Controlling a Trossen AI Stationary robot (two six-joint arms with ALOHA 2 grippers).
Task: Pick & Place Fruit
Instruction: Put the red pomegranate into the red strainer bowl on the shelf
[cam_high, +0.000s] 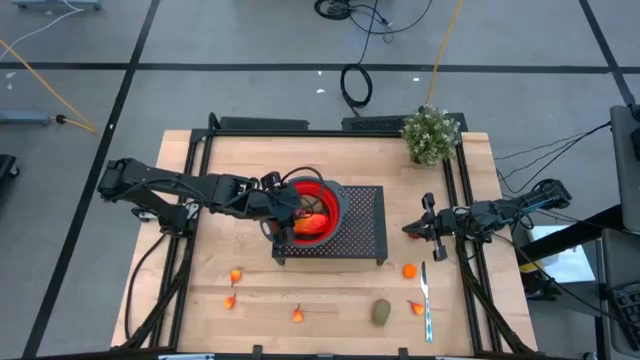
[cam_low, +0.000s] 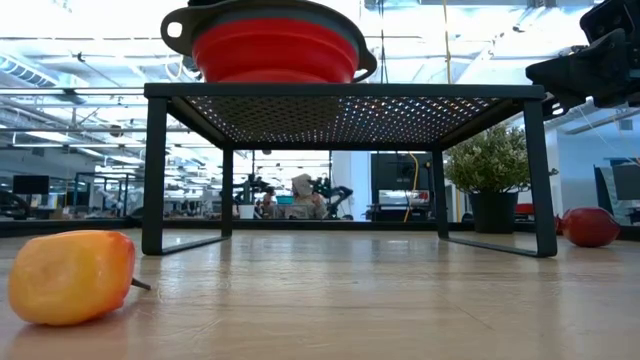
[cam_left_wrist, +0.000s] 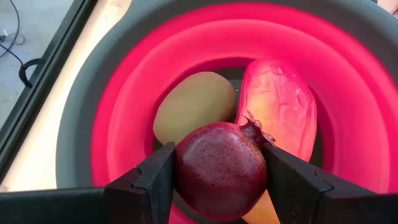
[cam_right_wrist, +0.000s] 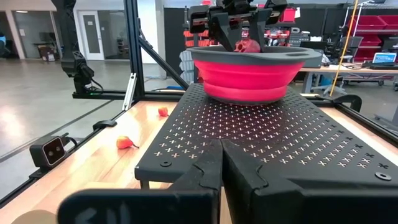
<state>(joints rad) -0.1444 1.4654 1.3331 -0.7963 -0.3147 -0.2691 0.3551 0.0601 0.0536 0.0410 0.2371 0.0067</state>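
left gripper over the red bowl, jaws clamped on a dark red fruit; beneath it in the bowl lie a green oval and a long orange piece. the bowl stands on a black perforated stand. right gripper closed and empty, beside the stand. small orange bits and another oval lie on the table.

A robotics lab: beyond the wooden worktop lie concrete floor with taped lines, loose cables, red storage bins and monitors at three o'clock.
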